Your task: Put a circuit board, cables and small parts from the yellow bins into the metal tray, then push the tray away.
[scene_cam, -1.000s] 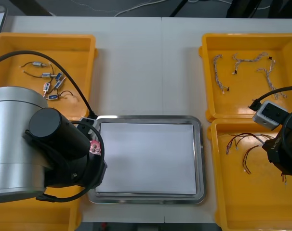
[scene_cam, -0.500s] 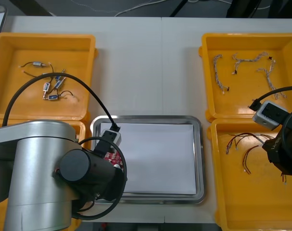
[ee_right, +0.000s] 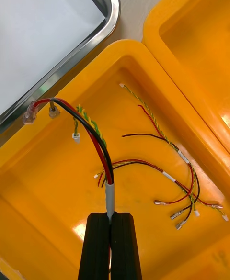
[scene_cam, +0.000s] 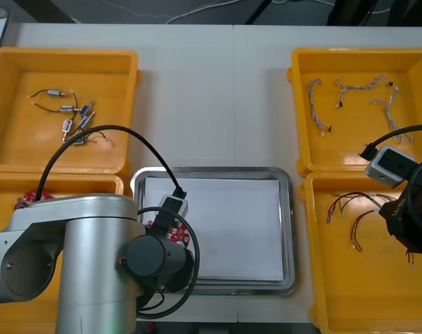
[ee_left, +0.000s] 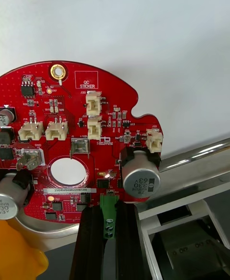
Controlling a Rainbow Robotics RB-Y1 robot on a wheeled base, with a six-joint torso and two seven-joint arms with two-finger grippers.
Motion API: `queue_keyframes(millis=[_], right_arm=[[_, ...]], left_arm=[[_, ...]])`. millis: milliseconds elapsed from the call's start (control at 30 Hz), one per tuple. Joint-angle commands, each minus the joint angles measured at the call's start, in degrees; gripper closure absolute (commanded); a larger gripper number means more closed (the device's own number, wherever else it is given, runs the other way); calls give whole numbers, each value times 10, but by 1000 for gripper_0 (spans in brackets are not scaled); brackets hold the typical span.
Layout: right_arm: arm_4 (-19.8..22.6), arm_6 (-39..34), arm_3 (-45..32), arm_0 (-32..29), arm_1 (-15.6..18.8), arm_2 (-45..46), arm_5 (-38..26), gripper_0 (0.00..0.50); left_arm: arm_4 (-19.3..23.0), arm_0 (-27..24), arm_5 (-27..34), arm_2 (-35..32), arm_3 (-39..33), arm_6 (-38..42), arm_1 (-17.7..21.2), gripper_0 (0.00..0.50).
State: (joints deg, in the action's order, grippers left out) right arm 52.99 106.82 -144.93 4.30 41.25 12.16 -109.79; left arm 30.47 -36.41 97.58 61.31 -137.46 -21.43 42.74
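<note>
My left gripper [ee_left: 109, 213] is shut on the green connector at the edge of a round red circuit board [ee_left: 72, 131]. It holds the board over the white inside of the metal tray [ee_left: 201, 158], just past the tray's left rim. In the front view the board [scene_cam: 177, 238] peeks out from under the left wrist at the tray's [scene_cam: 289, 209] left side. My right gripper [ee_right: 110, 215] is shut on a red, black and yellow cable bundle [ee_right: 91, 127] above the near right yellow bin [ee_right: 43, 203]. More red and yellow cables [ee_right: 167, 165] lie loose in that bin.
The far left bin [scene_cam: 120, 62] holds small metal parts [scene_cam: 68, 118]. Twisted cables [scene_cam: 350, 94] lie in the far right bin [scene_cam: 301, 62]. Another red board [scene_cam: 28, 200] shows in the near left bin. My right arm [scene_cam: 409, 216] hangs over the near right bin.
My left arm has swung right from the near left bin to the tray's left side, carrying the circuit board. The right arm has not moved.
</note>
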Motion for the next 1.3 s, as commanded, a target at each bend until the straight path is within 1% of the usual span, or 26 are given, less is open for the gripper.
queue_keyframes(millis=[33, 433, 633, 767, 1067, 1300], right_arm=[[-3, -17, -13, 10, 17, -5, -2, 500], [-3, -17, -13, 10, 17, -5, -2, 500], [-3, -17, -13, 10, 17, -5, -2, 500], [-3, -17, -13, 10, 17, -5, -2, 500], [-3, -17, -13, 10, 17, -5, -2, 500], [-3, -17, -13, 10, 17, -5, -2, 500]], left_arm=[[-18, -21, -18, 24, 16, -2, -14, 500], [-29, -22, -35, 53, 50, 2, -25, 500], [-39, -21, -35, 70, 61, 8, -27, 500], [-55, -20, -42, 84, 72, 10, -29, 500], [-63, -19, -55, 86, 105, 13, -45, 500], [-68, -18, -58, 89, 109, 16, -49, 500]])
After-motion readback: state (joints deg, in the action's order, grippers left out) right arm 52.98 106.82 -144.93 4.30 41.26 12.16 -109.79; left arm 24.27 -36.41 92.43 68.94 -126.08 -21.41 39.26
